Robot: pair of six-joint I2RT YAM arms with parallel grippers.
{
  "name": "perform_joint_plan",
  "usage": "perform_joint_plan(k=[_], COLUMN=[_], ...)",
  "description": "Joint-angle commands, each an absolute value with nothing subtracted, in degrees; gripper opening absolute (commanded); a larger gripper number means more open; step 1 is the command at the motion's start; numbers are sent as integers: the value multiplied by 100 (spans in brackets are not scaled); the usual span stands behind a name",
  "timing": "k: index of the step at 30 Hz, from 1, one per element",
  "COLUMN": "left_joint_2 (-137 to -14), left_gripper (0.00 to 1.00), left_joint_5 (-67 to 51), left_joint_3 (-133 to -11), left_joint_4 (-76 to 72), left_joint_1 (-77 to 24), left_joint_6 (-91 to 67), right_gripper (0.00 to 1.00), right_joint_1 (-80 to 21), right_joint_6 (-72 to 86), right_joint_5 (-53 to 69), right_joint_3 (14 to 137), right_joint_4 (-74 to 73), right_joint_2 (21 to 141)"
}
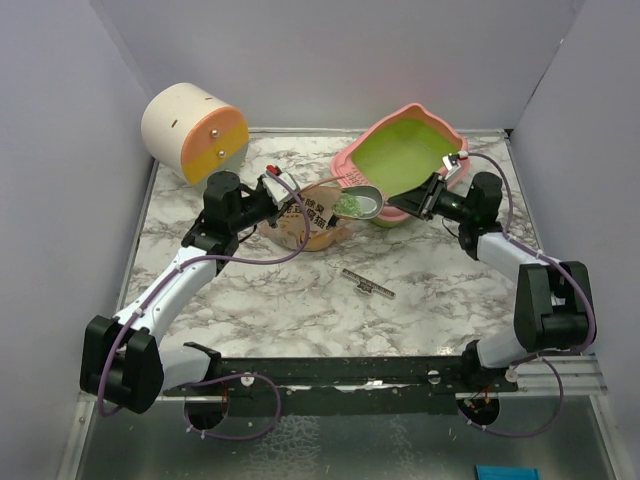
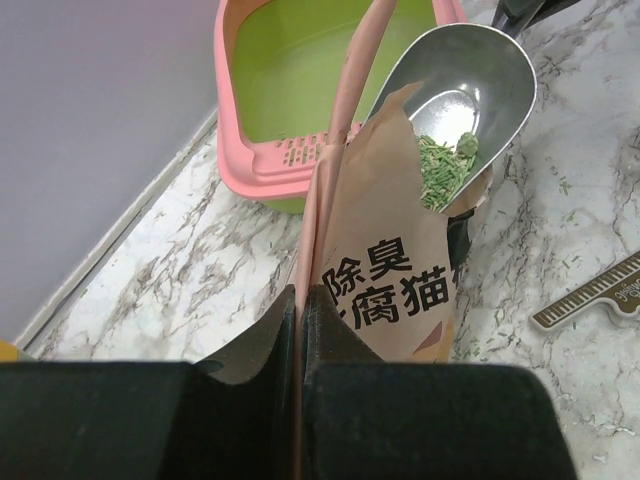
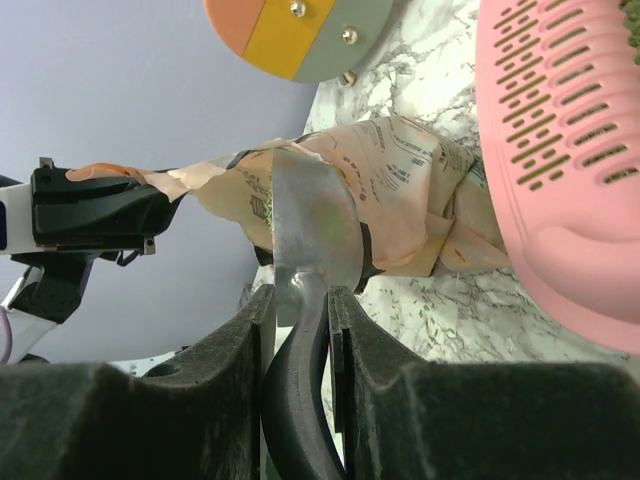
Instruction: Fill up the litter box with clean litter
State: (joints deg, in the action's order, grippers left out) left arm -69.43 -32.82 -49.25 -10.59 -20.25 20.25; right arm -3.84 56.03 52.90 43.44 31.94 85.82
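Note:
The pink litter box (image 1: 415, 112) with a lime-green inside stands at the back right and looks bare (image 2: 290, 70). My left gripper (image 1: 295, 205) is shut on the top edge of the peach litter bag (image 2: 385, 270), pinching it flat between the fingers (image 2: 300, 300). My right gripper (image 1: 412, 203) is shut on the black handle of the metal scoop (image 1: 360, 205), seen close in the right wrist view (image 3: 300, 300). The scoop's bowl (image 2: 470, 80) sits at the bag's mouth with a little greenish litter (image 2: 440, 170) in it, just in front of the box's slotted rim (image 3: 560, 150).
A cream-and-orange cylinder (image 1: 195, 130) lies at the back left against the wall. A thin ruler-like strip (image 1: 368, 284) lies on the marble top in front of the bag. Loose granules (image 2: 570, 185) are scattered on the marble round the bag. Walls close in on three sides.

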Motion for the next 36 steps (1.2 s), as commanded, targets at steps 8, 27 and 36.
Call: perform_joint_plan(k=[8, 27, 36], left_joint_2=[-6784, -6897, -6882], left_gripper=[2, 2, 2], left_joint_5=[-3292, -3234, -3208], left_joint_3=[-4933, -4993, -4975], left_joint_4=[-1307, -1193, -1187], left_joint_1=[-2020, -2021, -2015], left_joint_6=[1890, 1910, 1929], right_gripper=[1, 1, 1], right_joint_1=[232, 1104, 1125], right_joint_6=[5990, 6966, 5681], right_joint_5=[5810, 5904, 5123], right_joint_3=[4223, 4736, 6560], right_joint_4=[2774, 3505, 1938], right_joint_2=[8193, 8275, 8990])
